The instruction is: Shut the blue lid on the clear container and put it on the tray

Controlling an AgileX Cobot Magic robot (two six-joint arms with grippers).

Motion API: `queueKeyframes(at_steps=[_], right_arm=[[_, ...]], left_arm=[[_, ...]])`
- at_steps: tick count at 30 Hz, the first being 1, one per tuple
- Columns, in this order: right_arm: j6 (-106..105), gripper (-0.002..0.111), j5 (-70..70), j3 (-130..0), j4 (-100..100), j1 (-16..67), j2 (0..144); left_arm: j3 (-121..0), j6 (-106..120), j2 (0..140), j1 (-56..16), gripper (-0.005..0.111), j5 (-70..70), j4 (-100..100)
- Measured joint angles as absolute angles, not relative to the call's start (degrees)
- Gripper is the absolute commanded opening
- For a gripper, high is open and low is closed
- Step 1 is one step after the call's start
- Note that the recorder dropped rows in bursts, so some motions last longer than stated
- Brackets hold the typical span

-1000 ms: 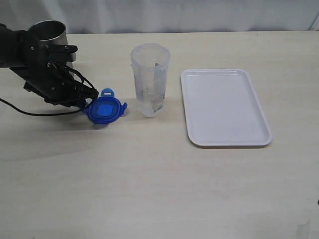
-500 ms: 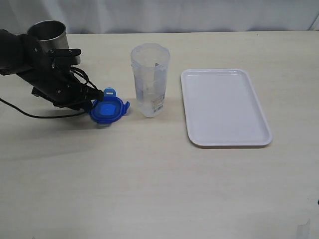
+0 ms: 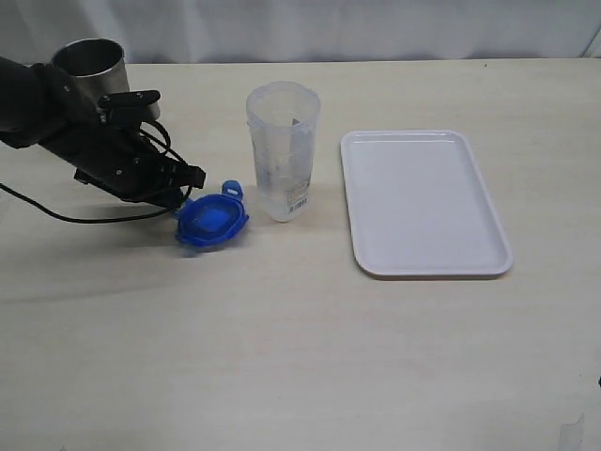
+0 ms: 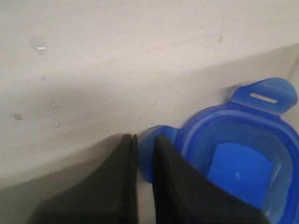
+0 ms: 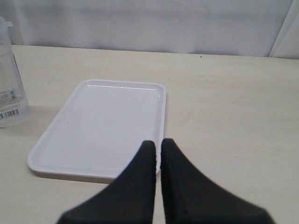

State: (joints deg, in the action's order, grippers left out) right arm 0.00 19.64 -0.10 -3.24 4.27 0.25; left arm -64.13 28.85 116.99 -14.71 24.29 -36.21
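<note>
The left gripper [image 4: 145, 140] is pinching a tab of the blue lid [image 3: 214, 222], its jaws almost together. The lid is lying on the table [image 3: 300, 357] at the clear container's [image 3: 282, 150] eight o'clock, and it is sitting nearer the container than a second ago. The tray [image 3: 427, 202] is lying at the container's three o'clock. The right gripper [image 5: 156, 145] is hanging with its jaws pressed together, empty, pointing toward the tray from a distance.
</note>
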Motion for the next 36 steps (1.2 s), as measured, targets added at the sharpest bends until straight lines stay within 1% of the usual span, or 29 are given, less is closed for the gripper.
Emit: queueKeyframes(at_steps=[2,10,19,24,36], right_arm=[[0.0,0.004,19.6,-0.1,-3.2,4.3,0.3],[0.0,0.004,19.6,-0.1,-3.2,4.3,0.3],[0.0,0.004,19.6,-0.1,-3.2,4.3,0.3],[0.0,0.004,19.6,-0.1,-3.2,4.3,0.3],[0.0,0.004,19.6,-0.1,-3.2,4.3,0.3]], left_arm=[[-64.1,29.0,117.0,-14.7,0.000,24.3,-36.2],[-64.1,30.1,114.4,-14.7,0.000,25.5,-34.6],[-64.1,30.2,108.2,-14.7,0.000,27.4,-32.6],[-64.0,29.8,105.9,-14.7,0.000,30.5,-30.9],[-53.7,24.4,105.6,-14.7,0.000,24.7,-27.1]])
